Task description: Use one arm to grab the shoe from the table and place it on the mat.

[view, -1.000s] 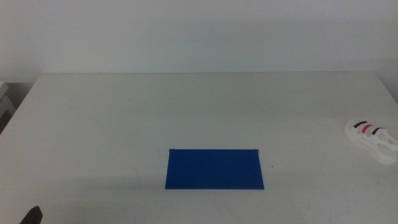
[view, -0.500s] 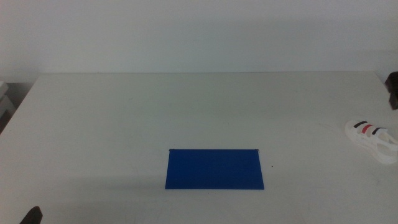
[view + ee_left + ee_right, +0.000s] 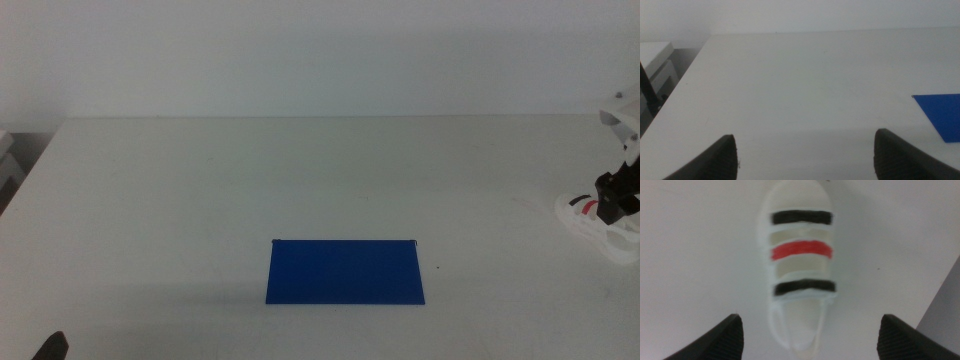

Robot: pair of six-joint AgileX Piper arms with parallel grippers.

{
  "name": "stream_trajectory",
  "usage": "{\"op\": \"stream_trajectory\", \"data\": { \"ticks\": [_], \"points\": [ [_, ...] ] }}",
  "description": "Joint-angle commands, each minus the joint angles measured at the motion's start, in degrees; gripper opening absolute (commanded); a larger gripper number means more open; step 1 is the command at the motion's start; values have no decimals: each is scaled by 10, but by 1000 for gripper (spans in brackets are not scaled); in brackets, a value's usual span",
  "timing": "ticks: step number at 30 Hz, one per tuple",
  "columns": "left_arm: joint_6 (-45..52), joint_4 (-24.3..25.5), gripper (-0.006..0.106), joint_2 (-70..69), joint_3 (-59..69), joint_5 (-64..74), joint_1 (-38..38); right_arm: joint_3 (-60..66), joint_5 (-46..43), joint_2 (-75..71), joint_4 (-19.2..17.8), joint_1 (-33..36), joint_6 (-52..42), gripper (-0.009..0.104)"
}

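White table (image 3: pixel 300 180) stretches wide — the shoe (image 3: pixel 598 225) sits near its right edge, well apart from the blue mat (image 3: pixel 345 271). Above it hangs the right gripper (image 3: pixel 613 196), jaws spread to straddle the straps. Left gripper (image 3: pixel 805 155) waits well above the table, jaws apart.

The surface (image 3: pixel 300 170) looks smooth and matt, a plain white top with a soft, dull sheen and no grain. The mat (image 3: pixel 345 271) is thin and flat, deep blue, matt and even like a sheet of plastic or card. The shoe (image 3: pixel 800 265) looks like soft white moulded foam or rubber, its black and red straps matt.
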Motion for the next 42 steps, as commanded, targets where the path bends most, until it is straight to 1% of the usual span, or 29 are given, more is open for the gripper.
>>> {"op": "stream_trajectory", "data": {
  "ticks": [1,5,10,14,17,18,21,26,29,32,34,37,42],
  "points": [
    [-3,-4,94,-8,4,-46,-3,-19,-31,-13,-3,-14,-9,79],
    [-3,-4,94,-8,4,-46,-3,-19,-51,11,-1,-18,-4,76],
    [-3,-4,94,-8,4,-46,-3,-19,-80,45,32,-19,-4,72],
    [-3,-4,94,-8,4,-46,-3,-19,-98,69,36,-19,-5,66],
    [-3,-4,94,-8,4,-46,-3,-20,-106,73,37,-17,-5,48],
    [-3,-4,94,-8,4,-46,-3,-20,-106,73,37,-17,-4,38],
    [-3,-4,94,-8,4,-46,-3,-22,-91,63,36,-14,9,-3],
    [-3,-4,94,-8,4,-46,-3,-39,-50,20,37,18,80,-4],
    [-3,-4,94,-8,4,-46,-3,-57,-9,-12,32,56,108,-4],
    [-3,-4,94,-8,4,-46,-3,-80,33,-35,27,108,132,-4],
    [-3,-4,94,-8,4,-46,-3,-100,55,-43,22,155,151,-4],
    [-3,-4,94,-8,4,-46,-3,-128,69,-44,22,225,174,-4],
    [-3,-4,94,-8,4,-46,-3,-148,46,-44,22,330,228,-4]
  ]
}}
